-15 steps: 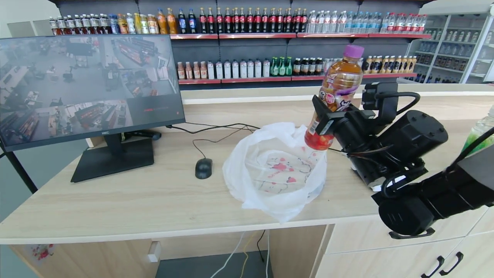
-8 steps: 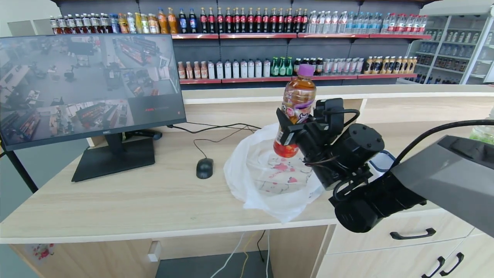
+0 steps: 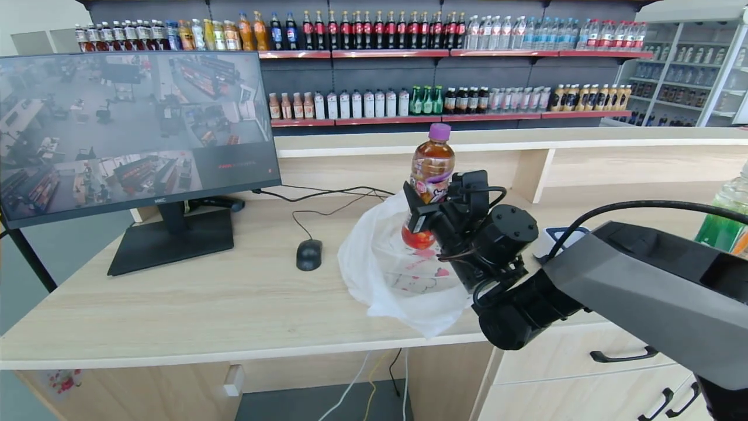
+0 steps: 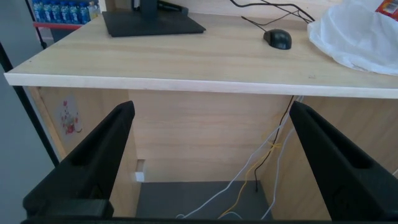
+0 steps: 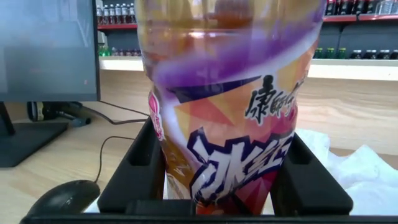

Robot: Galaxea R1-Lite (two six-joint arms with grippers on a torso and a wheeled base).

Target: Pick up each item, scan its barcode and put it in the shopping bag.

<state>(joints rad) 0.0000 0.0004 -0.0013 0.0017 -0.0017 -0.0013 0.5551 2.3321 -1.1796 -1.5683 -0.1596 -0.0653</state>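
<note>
My right gripper (image 3: 422,211) is shut on an amber drink bottle (image 3: 427,182) with a purple cap, held upright over the open mouth of the white shopping bag (image 3: 391,266) on the wooden counter. In the right wrist view the bottle (image 5: 227,106) stands between the black fingers (image 5: 134,174). My left gripper (image 4: 208,162) is open and low, in front of the counter's front edge, below the tabletop.
A monitor (image 3: 131,131) on a black stand sits at the counter's left, a black mouse (image 3: 308,255) and cables beside the bag. A green bottle (image 3: 721,219) stands at the far right. Drink shelves line the back wall. Drawers lie under the counter's right side.
My right arm has carried the bottle leftward and down, from the bag's right side to above its opening. The bag and mouse have not moved.
</note>
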